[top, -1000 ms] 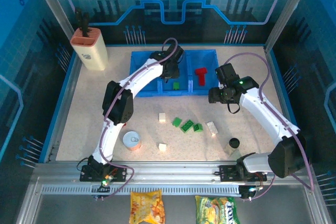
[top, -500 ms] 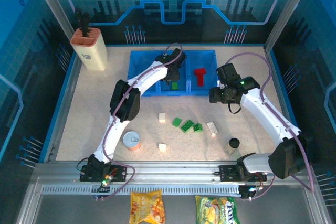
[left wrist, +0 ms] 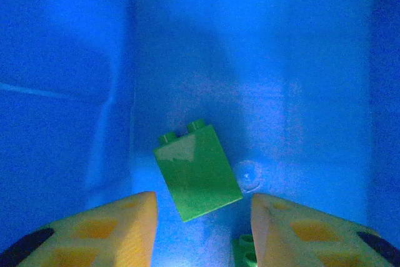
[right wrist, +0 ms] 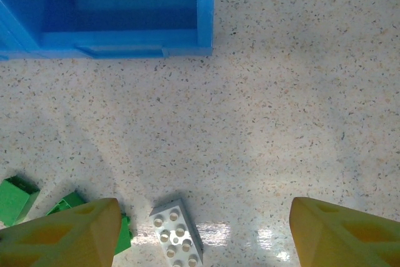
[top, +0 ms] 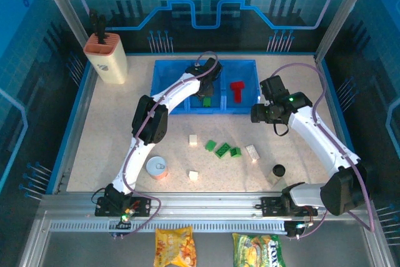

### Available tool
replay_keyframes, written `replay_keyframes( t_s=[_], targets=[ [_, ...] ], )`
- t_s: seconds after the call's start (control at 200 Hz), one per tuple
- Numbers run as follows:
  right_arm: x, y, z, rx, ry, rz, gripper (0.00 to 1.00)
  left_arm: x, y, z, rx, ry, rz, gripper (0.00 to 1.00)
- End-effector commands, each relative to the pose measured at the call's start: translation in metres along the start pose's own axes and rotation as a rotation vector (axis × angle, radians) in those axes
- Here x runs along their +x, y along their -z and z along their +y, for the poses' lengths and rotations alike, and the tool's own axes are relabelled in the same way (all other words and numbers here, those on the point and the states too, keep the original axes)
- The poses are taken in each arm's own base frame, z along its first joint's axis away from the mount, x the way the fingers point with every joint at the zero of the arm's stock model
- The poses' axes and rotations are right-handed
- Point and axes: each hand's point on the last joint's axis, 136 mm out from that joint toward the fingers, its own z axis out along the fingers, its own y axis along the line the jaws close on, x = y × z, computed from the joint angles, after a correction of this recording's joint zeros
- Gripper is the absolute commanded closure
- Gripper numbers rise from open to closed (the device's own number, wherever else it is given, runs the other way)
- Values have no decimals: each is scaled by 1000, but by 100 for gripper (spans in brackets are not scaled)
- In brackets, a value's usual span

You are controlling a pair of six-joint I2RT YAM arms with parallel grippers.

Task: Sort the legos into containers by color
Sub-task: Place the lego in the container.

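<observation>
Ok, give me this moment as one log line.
left claw: open over tray, middle compartment | green brick: lying free there | right claw: open above white brick on table | red brick: right compartment

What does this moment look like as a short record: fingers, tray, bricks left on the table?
left fingers: apart over the middle compartment of the tray, green brick lying loose below
right fingers: apart above the table, holding nothing, white brick below
tray contents: red brick in right compartment, green in middle
unsorted on table: three green bricks, three white bricks
other: silver can, black cap
</observation>
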Motion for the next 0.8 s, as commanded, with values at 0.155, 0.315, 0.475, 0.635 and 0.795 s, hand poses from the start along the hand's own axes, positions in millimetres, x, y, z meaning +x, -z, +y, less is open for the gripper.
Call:
replay_keyframes(
  t_s=[0.155, 0.315, 0.475, 0.635, 0.795],
  targets=[
    [4, 9, -2, -16, -9, 0, 27, -12, 24, 1, 40, 3, -9, 56],
    [6, 9, 2, -28, -8, 6, 28, -16, 49, -4, 99, 2, -1, 57],
    [10, 7, 7, -42, -4, 14, 28, -16, 75, -6, 152, -2, 5, 57],
    [13, 5, 16, -58, 10, 27, 30, -13, 101, -1, 193, -18, 7, 57],
    [16, 2, 27, -73, 26, 45, 31, -5, 122, 13, 241, -22, 12, 57]
  ],
)
